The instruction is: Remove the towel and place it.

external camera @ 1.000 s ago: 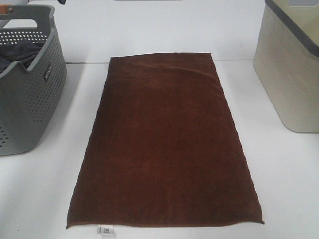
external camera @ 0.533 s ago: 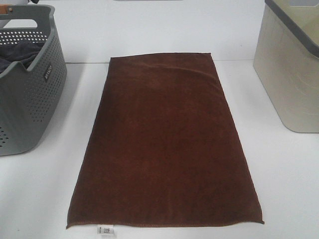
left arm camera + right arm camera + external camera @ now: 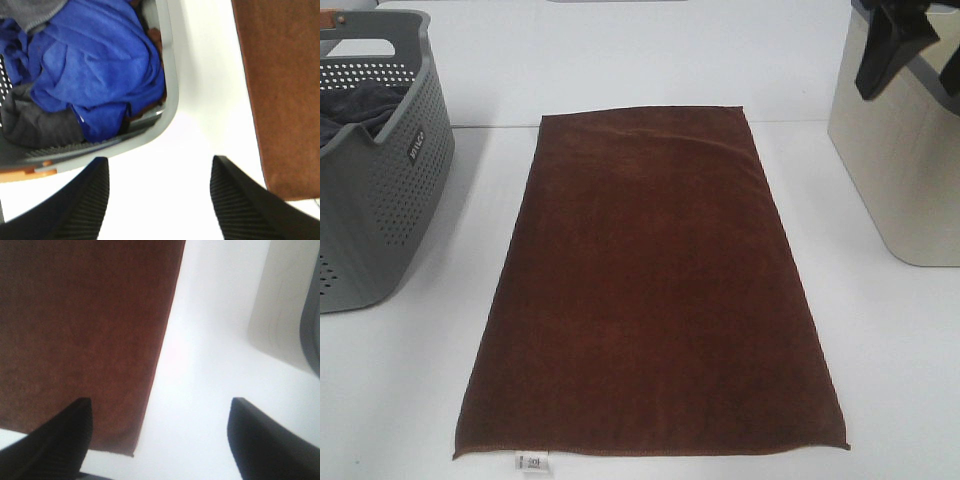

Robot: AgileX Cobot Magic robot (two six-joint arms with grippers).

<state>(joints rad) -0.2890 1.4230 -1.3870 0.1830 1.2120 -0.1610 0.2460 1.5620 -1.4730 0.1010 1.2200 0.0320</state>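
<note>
Exterior high view first, reading from the left: we see a grey perforated basket (image 3: 375, 165) standing on the white counter (image 3: 410, 390), with dark cloth bunched inside it. Near it, in the middle of the counter, the towel (image 3: 655, 290) lies spread flat, a long reddish-brown rectangle running from the far edge toward the near edge, its stitched hem nearest us and a small white tag (image 3: 531, 463) poking out at the near left corner. Well to its right stands a beige bin (image 3: 900, 170) with a dark rim, and over that bin's top we make out the right gripper (image 3: 890, 45) as a dark shape hanging above the rim.

Our left wrist view shows the left gripper (image 3: 159, 200) with jaws spread wide and holding nothing, above bare counter between the basket (image 3: 170, 75) and the towel's (image 3: 280, 90) long edge. A blue cloth (image 3: 95, 65) and some dark grey cloth (image 3: 40, 127) fill the basket.

Our right wrist view shows the right gripper (image 3: 160, 440) with jaws also wide and empty, a corner of the towel (image 3: 85, 330) beneath one side and the beige bin (image 3: 285, 305) beside the other.
</note>
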